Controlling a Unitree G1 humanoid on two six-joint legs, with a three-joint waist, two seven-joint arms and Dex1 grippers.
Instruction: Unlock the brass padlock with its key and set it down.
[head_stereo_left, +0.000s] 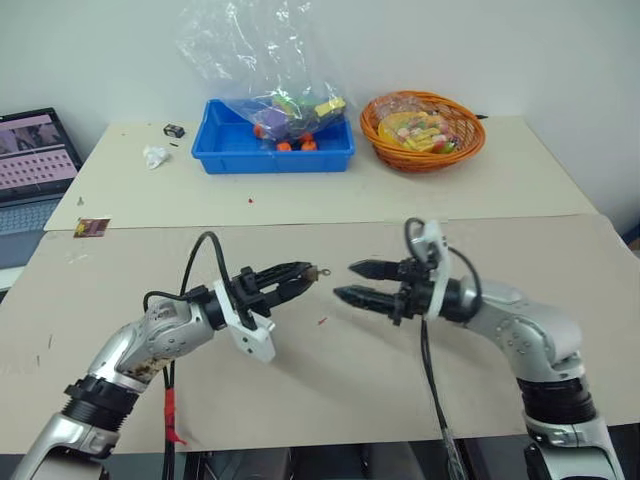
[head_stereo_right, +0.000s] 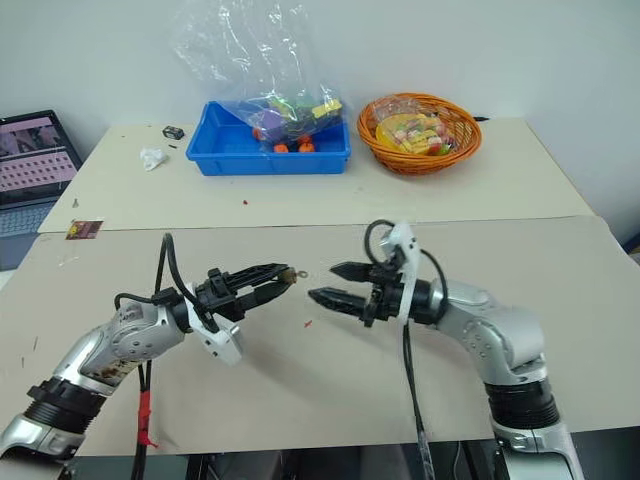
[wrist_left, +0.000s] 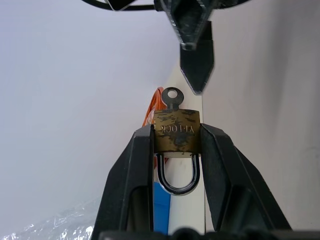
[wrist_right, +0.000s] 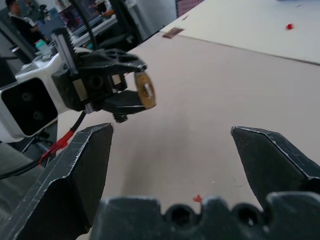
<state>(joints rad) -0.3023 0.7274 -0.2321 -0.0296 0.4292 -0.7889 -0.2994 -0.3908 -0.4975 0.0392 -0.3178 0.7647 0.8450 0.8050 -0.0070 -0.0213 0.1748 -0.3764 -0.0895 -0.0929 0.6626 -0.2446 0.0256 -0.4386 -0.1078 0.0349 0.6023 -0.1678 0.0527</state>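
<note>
The left tool (head_stereo_left: 298, 273) pinches the brass padlock (wrist_left: 176, 131); the right tool (head_stereo_left: 362, 282) is spread wide nearby. The key (wrist_left: 173, 98) is tiny, so a crooked grab could knock the padlock loose.

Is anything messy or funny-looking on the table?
A little. A tiny red scrap lies loose on the cardboard below the two grippers, a crumpled white bit sits near the blue plastic tray, and a clear plastic bag of colourful toys spills over that tray's rim. Nothing looks broken.
</note>
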